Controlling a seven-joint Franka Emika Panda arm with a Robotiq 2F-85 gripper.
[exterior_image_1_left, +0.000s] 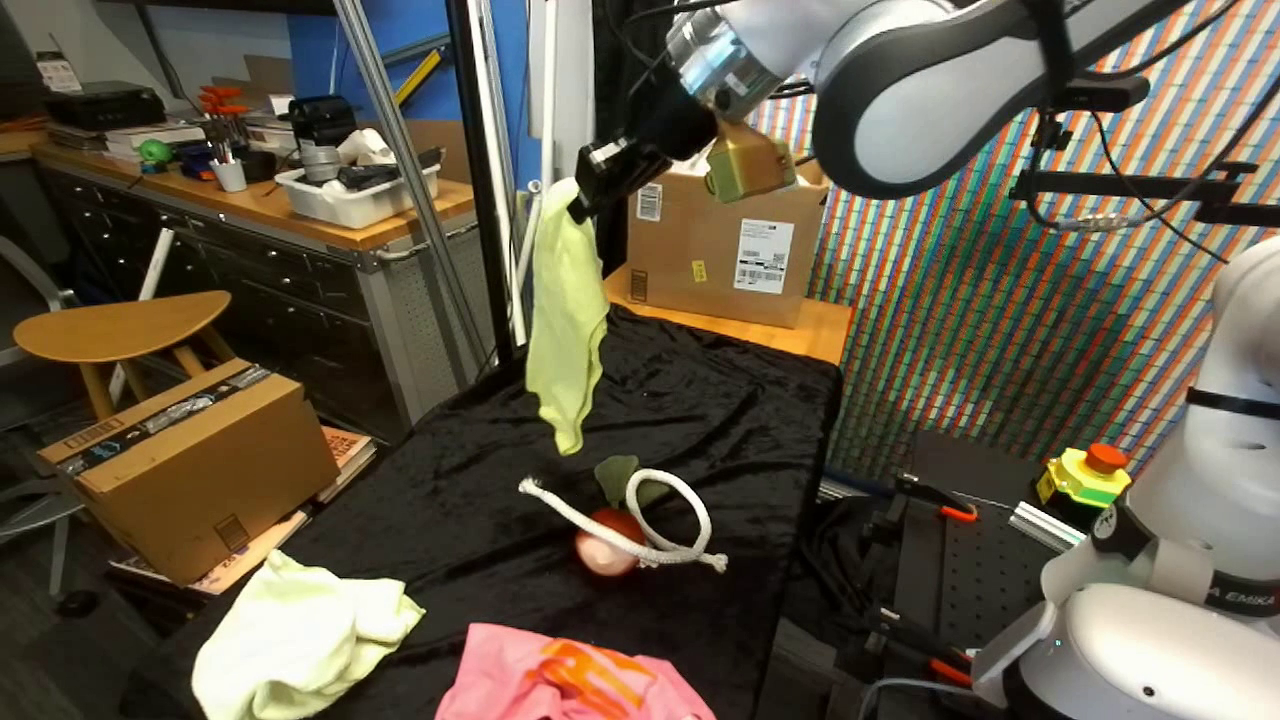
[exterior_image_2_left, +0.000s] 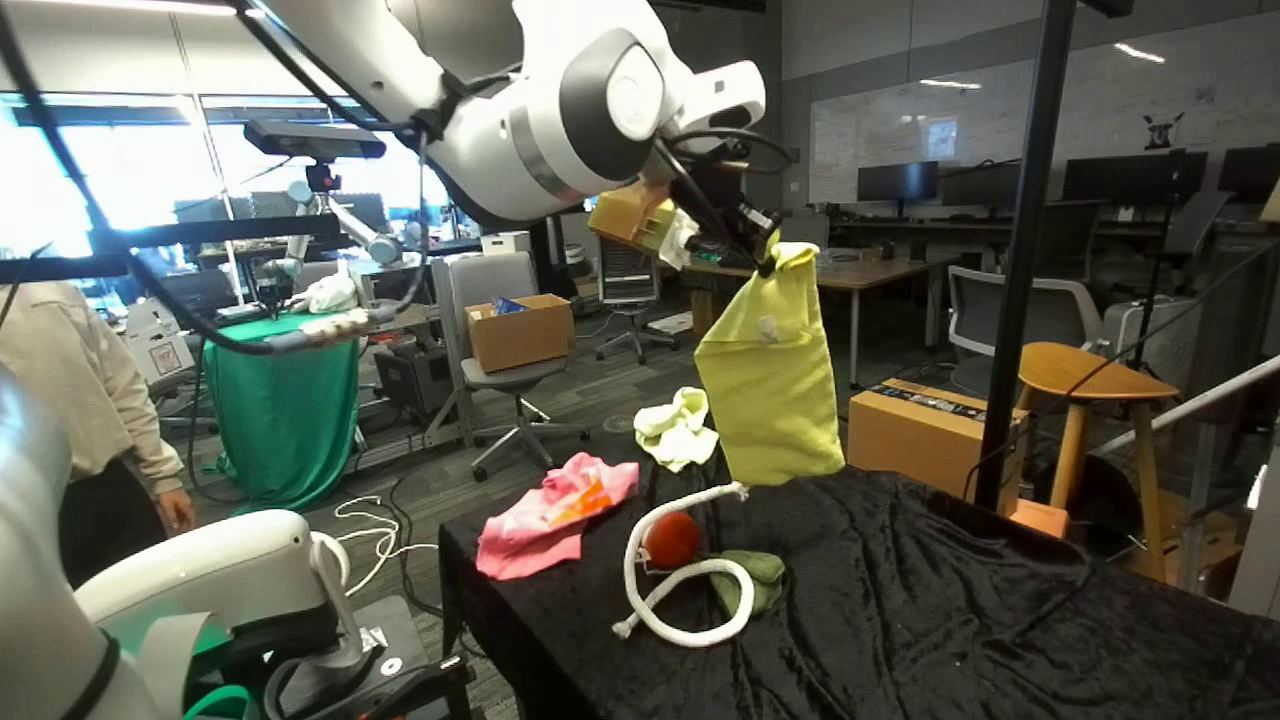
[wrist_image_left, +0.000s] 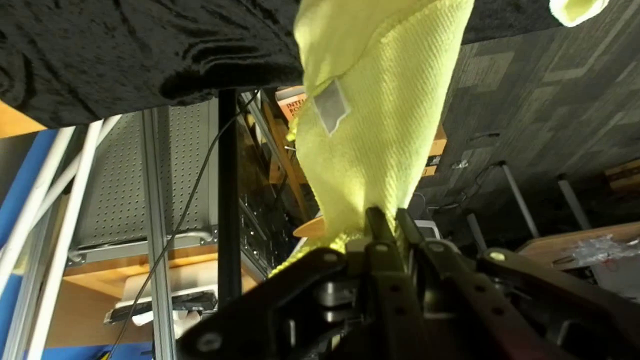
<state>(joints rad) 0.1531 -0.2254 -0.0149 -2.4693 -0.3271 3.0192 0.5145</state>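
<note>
Pinching the yellow-green towel (exterior_image_2_left: 775, 390) in the tool (wrist_image_left: 389, 216), with jaws almost together on a thin gather at the top; can't tell corner from edge. Likely gripped there to let the rest drape by its own weight. Hanging in the air above the black-draped surface (exterior_image_2_left: 960, 590), apparently clear of it, judging by the smooth, unbuckled lower end. Fairly flat in an exterior view; creased lengthwise in the wrist view, probably from being caught at a single spot. Also visible on the towel, a small label (wrist_image_left: 331, 107).

Below: a white rope (exterior_image_1_left: 600, 535) in a loose loop, probably holding its curl through stiffness. Curving close around a red ball (exterior_image_2_left: 672, 540); can't tell whether leaning on it or just beside it. Perhaps acting as a stop against rolling. Partly under the rope, a dark green soft item (exterior_image_2_left: 757, 580), too vague to name.

Toward an end of the surface: a rumpled pink cloth (exterior_image_2_left: 555, 520) with orange print, and near it a bunched pale-yellow towel (exterior_image_1_left: 305, 640), seemingly limp enough to stay heaped. Set apart from rope and ball, perhaps to avoid tangling. Farther back in an exterior view, a cardboard box (exterior_image_1_left: 700, 230), standing steady on its flat base.
</note>
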